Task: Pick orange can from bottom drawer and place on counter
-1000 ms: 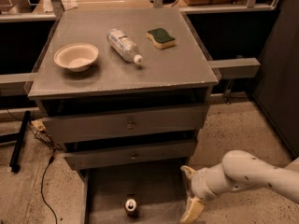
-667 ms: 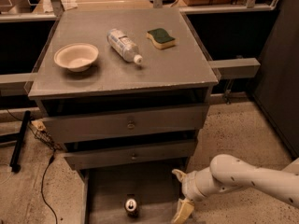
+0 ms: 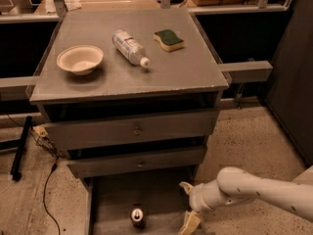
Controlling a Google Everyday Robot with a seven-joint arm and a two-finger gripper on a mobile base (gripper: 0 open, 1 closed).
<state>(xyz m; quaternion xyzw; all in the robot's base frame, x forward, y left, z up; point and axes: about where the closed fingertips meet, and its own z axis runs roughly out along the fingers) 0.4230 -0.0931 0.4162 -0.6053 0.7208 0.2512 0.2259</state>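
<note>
Camera view: the grey desk (image 3: pixel 171 70) carries a pale bowl (image 3: pixel 79 59) at its left, a clear plastic bottle (image 3: pixel 130 47) lying on its side near the middle, and a green-topped sponge (image 3: pixel 169 38) towards the back right, all well apart from one another. Below it, the top drawer (image 3: pixel 98 131) and the middle drawer (image 3: pixel 166 159) each show a small round knob. The bottom drawer (image 3: pixel 142 192) is pulled out, and the orange can (image 3: pixel 138 217) stands upright on its grey floor near the front, silver top facing up. The white arm (image 3: pixel 254 189) reaches in from the lower right, and its hand (image 3: pixel 185 207) hangs over the right part of the drawer, to the right of the can and not touching it, with its two pale fingers (image 3: pixel 190 223) spread wide and nothing between them. A dark cable (image 3: pixel 47 182) trails over the speckled floor at the left.
</note>
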